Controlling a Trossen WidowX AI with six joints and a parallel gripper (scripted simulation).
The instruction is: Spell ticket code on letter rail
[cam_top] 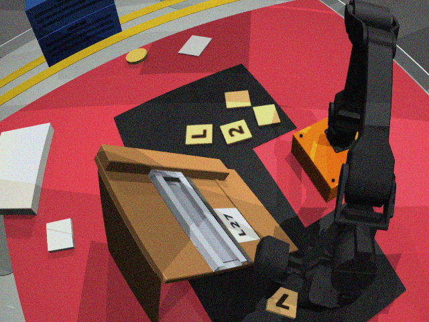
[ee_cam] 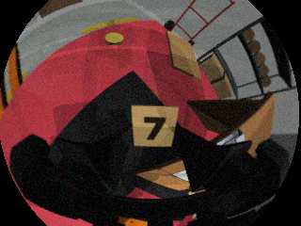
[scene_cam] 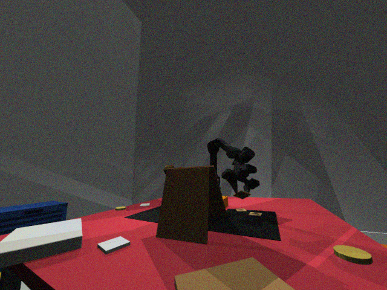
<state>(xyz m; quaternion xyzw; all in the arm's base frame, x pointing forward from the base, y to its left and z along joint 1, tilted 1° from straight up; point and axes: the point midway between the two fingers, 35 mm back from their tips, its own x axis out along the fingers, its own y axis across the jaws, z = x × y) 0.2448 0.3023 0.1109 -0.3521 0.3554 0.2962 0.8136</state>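
My gripper [cam_top: 282,302] [scene_cam: 241,192] [ee_cam: 153,127] is shut on the 7 tile [cam_top: 291,302] [ee_cam: 141,113] and holds it in the air off the board's lower right end. The pale rail [cam_top: 190,221] on the sloping brown board [cam_top: 138,194] [scene_cam: 184,206] shows no tiles. The ticket [cam_top: 247,234] beside it reads L27. An L tile [cam_top: 198,134] and a 2 tile [cam_top: 236,131] lie on the black mat [cam_top: 155,117] behind the board, near two tiles with blank faces, one orange-tan [cam_top: 237,98] and one yellow [cam_top: 266,115]. Two more tiles [scene_cam: 240,209] [scene_cam: 255,214] lie below the gripper, their letters unreadable.
An orange block [cam_top: 317,152] is by the arm. A large white box [cam_top: 24,162] [scene_cam: 46,231] and small white block [cam_top: 59,235] [scene_cam: 113,244] stand left of the board. Yellow discs [cam_top: 136,55] [scene_cam: 352,254] and a brown slab [scene_cam: 228,274] [ee_cam: 184,54] lie farther out.
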